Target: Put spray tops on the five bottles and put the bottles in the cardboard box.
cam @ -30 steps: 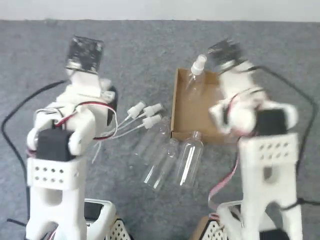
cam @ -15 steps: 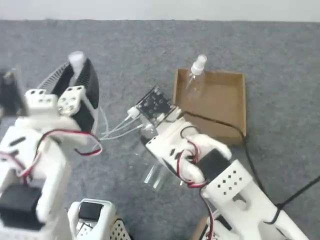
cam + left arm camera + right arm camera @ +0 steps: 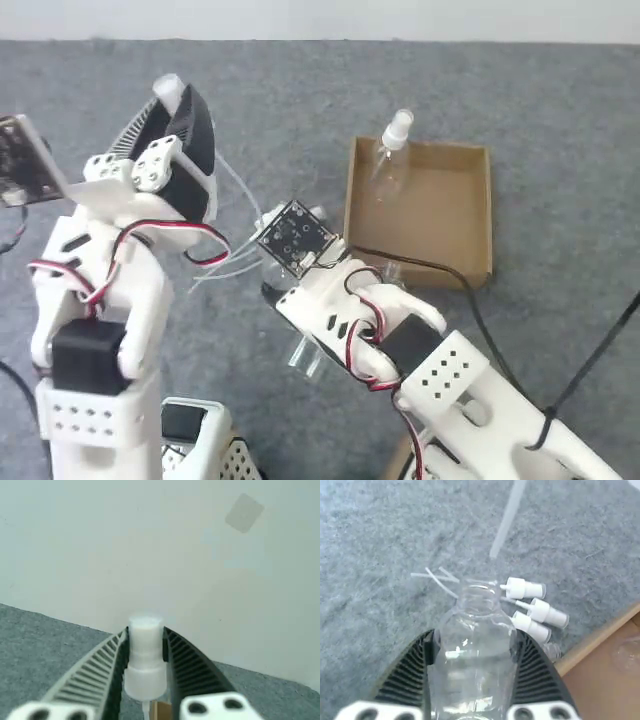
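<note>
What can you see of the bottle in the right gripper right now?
The bottle looks like clear plastic, round-bodied with a short neck, and seems empty. Its mouth is open, with no spray top on it. The right gripper is shut on it, ribbed black fingers against both sides of the body. The neck points toward three loose white spray tops lying on the grey carpet. Whether its base rests on the carpet is hidden.
</note>
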`<state>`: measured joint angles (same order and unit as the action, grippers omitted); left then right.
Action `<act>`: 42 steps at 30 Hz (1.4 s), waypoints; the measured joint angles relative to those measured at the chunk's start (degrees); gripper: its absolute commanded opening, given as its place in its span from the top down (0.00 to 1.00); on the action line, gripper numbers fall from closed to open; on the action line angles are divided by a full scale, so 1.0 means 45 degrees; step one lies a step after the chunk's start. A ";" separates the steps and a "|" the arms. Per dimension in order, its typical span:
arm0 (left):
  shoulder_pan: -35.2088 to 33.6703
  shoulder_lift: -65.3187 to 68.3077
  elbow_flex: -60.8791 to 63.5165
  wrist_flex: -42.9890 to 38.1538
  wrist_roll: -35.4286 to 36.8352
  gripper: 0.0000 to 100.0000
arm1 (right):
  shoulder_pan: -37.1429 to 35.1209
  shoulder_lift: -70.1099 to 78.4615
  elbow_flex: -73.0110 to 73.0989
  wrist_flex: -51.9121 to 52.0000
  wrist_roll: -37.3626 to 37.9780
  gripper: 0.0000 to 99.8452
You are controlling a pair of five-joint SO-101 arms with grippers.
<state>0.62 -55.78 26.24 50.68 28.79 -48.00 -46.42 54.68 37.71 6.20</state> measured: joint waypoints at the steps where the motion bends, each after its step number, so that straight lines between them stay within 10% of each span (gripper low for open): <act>1: 0.0000 0.0020 0.0156 -0.0020 0.0039 0.99 | 0.0098 0.0000 0.0078 -0.0215 0.0000 0.99; 24: 0.0352 0.0020 0.1602 0.1289 -0.0234 0.99 | 0.0234 0.0000 0.0586 -0.0723 0.0000 0.99; 42: 0.1758 0.0020 0.2969 0.2657 -0.2989 0.99 | 0.0274 0.0000 0.2403 -0.5353 -0.1836 0.99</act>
<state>8.53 -55.69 39.60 62.64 15.34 -46.77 -46.42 65.49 13.63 -2.07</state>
